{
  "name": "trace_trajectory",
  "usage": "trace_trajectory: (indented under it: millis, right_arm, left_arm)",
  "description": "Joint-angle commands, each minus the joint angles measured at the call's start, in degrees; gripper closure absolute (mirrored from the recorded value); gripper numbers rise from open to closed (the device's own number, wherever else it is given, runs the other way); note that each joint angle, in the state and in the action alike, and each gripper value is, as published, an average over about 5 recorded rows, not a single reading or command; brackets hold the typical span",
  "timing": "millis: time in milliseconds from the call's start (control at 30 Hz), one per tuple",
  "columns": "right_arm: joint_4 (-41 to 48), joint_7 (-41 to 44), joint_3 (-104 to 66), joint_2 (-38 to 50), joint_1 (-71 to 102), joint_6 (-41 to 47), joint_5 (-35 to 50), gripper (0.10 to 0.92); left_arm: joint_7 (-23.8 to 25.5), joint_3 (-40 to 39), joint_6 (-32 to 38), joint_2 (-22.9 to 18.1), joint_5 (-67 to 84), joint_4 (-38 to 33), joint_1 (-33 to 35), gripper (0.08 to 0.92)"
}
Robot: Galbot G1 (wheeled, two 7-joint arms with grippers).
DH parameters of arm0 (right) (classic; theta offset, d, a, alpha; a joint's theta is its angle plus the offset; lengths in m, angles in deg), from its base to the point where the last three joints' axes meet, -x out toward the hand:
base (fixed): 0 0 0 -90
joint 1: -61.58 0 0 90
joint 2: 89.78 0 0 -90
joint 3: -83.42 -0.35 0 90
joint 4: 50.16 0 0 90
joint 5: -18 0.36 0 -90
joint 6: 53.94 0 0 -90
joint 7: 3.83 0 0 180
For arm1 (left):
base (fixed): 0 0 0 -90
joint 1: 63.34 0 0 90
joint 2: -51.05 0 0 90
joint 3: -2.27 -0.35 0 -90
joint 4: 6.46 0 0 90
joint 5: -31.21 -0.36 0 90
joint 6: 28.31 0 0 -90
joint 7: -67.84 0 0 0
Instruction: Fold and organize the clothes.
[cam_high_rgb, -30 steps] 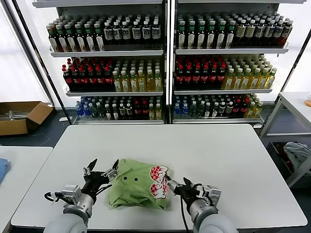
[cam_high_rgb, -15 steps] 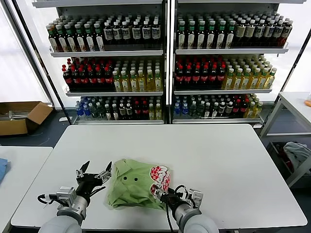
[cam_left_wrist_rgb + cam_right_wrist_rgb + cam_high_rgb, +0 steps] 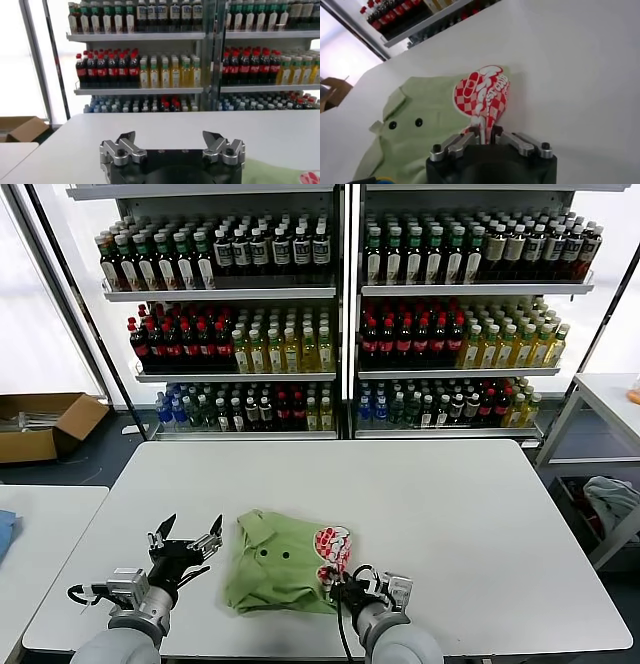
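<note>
Since a second ago our right gripper [image 3: 340,586] has come down and is closing, pinching the printed fold of the green T-shirt [image 3: 280,569]; the shirt lies crumpled on the white table [image 3: 450,514]; our left gripper [image 3: 185,542] hovers beside it, fingers spread.
</note>
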Motion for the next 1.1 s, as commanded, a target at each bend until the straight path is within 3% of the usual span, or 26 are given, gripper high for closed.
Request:
trace_trajectory:
  millis: [33, 267, 567, 800, 933, 1100]
  right_arm:
    - [-2.5, 1.3, -5.0, 5.8, -0.7, 0.0, -8.1, 0.861]
    - [-1.2, 5.5, -10.8, 12.3, 0.5, 0.0, -15.1, 0.874]
    - [2.6, 10.2, -13.2, 12.3, 2.4, 0.0, -24.2, 0.865]
    - [-7.6, 11.3, -16.3, 9.2, 6.1, -0.3, -34.7, 0.687]
    - [-12.4, 11.0, -13.8, 8.2, 7.2, -0.3, -33.3, 0.574]
    - [-11.5, 10.3, -9.2, 7.3, 7.6, -0.2, -29.9, 0.427]
  left_arm:
    - [-0.2, -0.2, 0.0, -0.2, 0.3, 0.1, -0.2, 0.177]
    - [-0.4, -1.1, 0.0, -1.1, 0.3, 0.4, -0.6, 0.177]
    - [-0.3, -2.5, 0.0, -1.9, -0.5, 0.9, -0.3, 0.177]
    - [-0.2, -2.5, 0.1, -2.3, -0.7, 1.2, 0.5, 0.177]
    - [-0.1, -3.1, 0.1, -2.8, -1.2, 1.4, 0.4, 0.177]
    - [0.0, -3.5, 0.2, -3.0, -1.6, 1.7, 0.2, 0.177]
